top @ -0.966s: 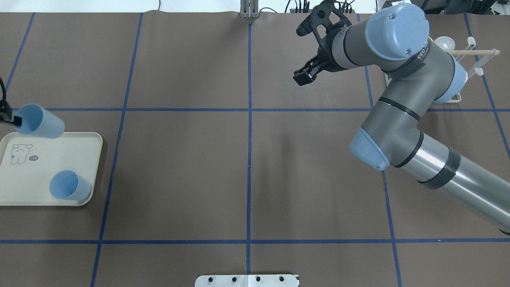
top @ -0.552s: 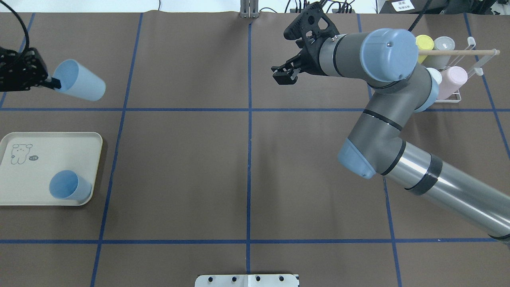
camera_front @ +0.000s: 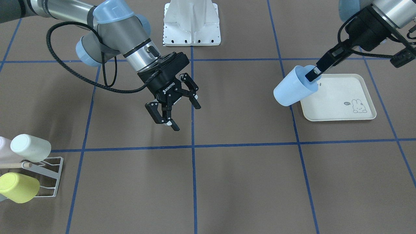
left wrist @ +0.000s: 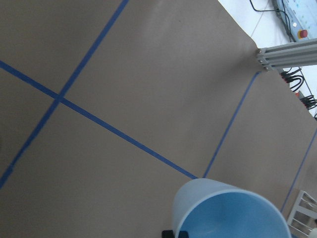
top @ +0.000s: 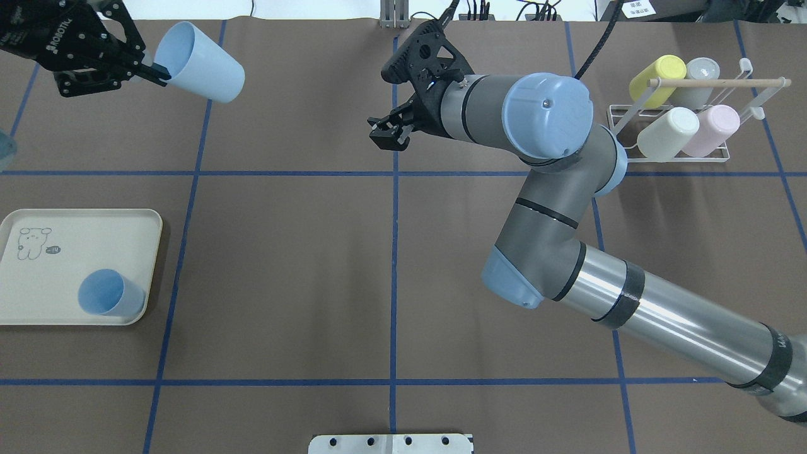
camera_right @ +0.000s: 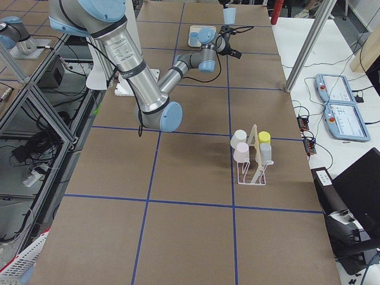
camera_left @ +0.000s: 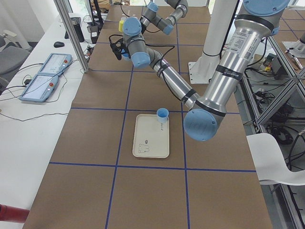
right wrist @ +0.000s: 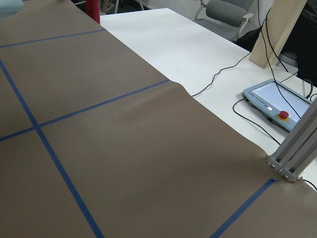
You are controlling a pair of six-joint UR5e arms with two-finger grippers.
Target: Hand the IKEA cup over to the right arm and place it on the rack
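As seen from across the table: left gripper clamped on the rim of the pale-blue IKEA cup. Cup held in the air, tilted, mouth toward the gripper, overlapping the edge of the cream tray in this view. Right gripper at mid-table on the right arm, fingers spread wide, nothing between them. Rack at the far lower corner, well apart from both, carrying a white cup and a yellow cup.

From overhead: left gripper at the top left corner, pinching the IKEA cup by its rim, well away from the tray. Second blue cup upright on that tray's near corner. Right gripper close to the centre tape line, seen end-on. Rack beyond the right arm's elbow, with four cups under its wooden dowel.

From the robot's left end: second blue cup standing on the tray.

From the right end: rack near the camera, IKEA cup far up the table.

From the left wrist: IKEA cup's open mouth at the bottom edge, brown table beyond.

From the right wrist: table and tape lines; fingers out of frame.
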